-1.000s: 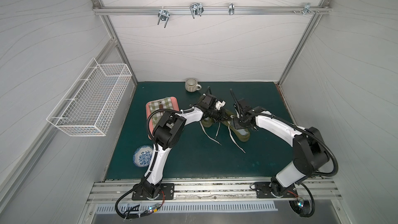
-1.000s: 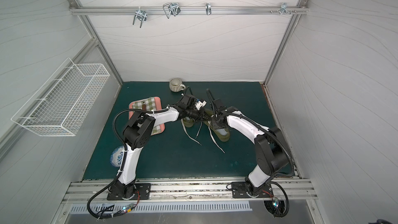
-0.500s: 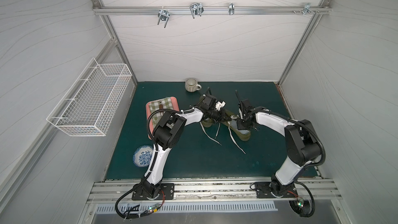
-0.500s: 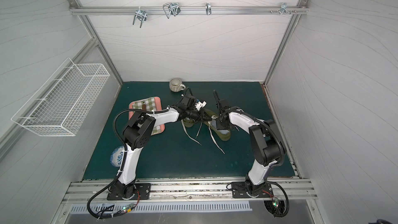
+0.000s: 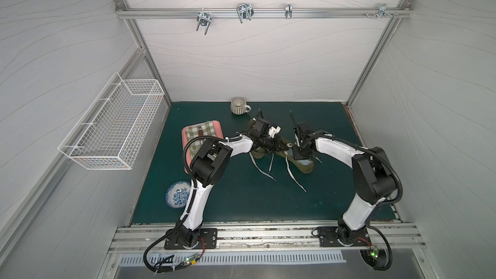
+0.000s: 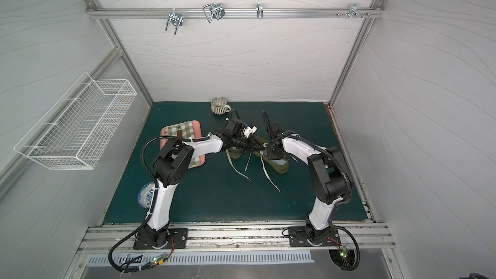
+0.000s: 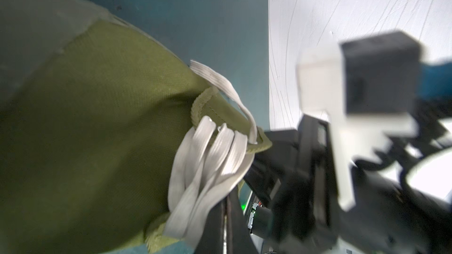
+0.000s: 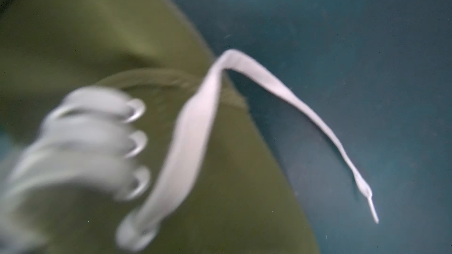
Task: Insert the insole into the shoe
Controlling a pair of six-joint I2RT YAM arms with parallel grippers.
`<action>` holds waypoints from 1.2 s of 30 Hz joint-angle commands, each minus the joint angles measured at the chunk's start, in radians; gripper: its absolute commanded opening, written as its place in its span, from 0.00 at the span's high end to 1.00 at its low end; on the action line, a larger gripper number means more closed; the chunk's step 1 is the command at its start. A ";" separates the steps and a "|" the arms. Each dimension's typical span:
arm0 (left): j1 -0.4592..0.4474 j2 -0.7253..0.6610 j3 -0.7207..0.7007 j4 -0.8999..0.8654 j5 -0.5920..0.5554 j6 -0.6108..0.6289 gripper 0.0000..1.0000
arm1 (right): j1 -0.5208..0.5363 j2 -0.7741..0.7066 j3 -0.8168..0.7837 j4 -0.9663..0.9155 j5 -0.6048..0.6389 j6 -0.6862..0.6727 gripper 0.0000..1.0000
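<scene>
An olive green shoe (image 5: 306,169) (image 6: 281,169) with loose white laces lies on the green mat in both top views. A pale blue strip in its opening looks like the insole (image 5: 304,161) (image 6: 279,161). My left gripper (image 5: 283,146) (image 6: 259,145) reaches in from the left. In the left wrist view it (image 7: 228,199) is shut at the laced edge of the shoe (image 7: 97,118). My right gripper (image 5: 299,154) (image 6: 273,154) points down into the shoe's opening, its fingers hidden. The right wrist view shows blurred shoe (image 8: 220,191) fabric and eyelets, and a loose white lace trailing onto the mat.
A second olive shoe (image 5: 257,154) lies under my left forearm. Laces (image 5: 268,173) trail toward the front. A striped mug (image 5: 239,106) stands at the back. A pink tray (image 5: 214,124) with a checked cloth and a blue patterned bowl (image 5: 178,194) sit left. A wire basket (image 5: 112,127) hangs on the left wall.
My right arm's elbow has swung in toward the middle while its gripper stays at the shoe. The left arm has not moved.
</scene>
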 commanded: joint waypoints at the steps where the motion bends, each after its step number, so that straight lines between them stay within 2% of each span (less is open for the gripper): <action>1: 0.000 -0.029 -0.006 0.030 -0.001 -0.026 1.00 | 0.050 -0.071 0.043 -0.085 0.071 0.001 1.00; 5: -0.001 -0.025 -0.004 0.054 0.005 -0.045 1.00 | 0.046 -0.045 0.014 -0.050 0.083 0.017 1.00; 8: -0.001 -0.028 -0.006 0.054 0.007 -0.046 1.00 | 0.006 0.001 -0.047 0.029 0.059 0.019 1.00; 11: -0.001 -0.029 -0.004 0.052 0.007 -0.046 1.00 | -0.057 0.069 -0.052 0.039 -0.048 0.012 1.00; 13: -0.001 -0.028 -0.004 0.054 0.007 -0.044 1.00 | -0.062 0.052 -0.051 0.022 -0.106 -0.005 1.00; 17: -0.003 -0.028 0.001 0.051 0.007 -0.046 1.00 | -0.051 -0.077 -0.070 -0.015 -0.173 -0.026 1.00; 21: -0.002 -0.034 0.005 0.042 0.006 -0.047 1.00 | -0.038 -0.170 -0.082 -0.071 -0.202 -0.046 1.00; 24: -0.004 -0.041 0.010 0.028 0.000 -0.043 1.00 | -0.055 -0.163 -0.129 -0.041 -0.272 -0.033 1.00; 27: -0.003 -0.045 0.017 0.019 0.001 -0.041 1.00 | -0.068 -0.054 -0.156 -0.002 -0.335 -0.018 1.00; 32: -0.005 -0.044 0.021 0.009 0.002 -0.036 1.00 | -0.074 0.082 -0.168 0.056 -0.359 0.026 1.00; 34: -0.006 -0.050 0.011 0.003 0.002 -0.026 1.00 | -0.065 0.056 -0.149 0.021 -0.355 0.047 1.00; 36: -0.006 -0.051 -0.003 -0.001 0.001 -0.019 1.00 | -0.044 -0.017 -0.136 -0.005 -0.294 0.066 1.00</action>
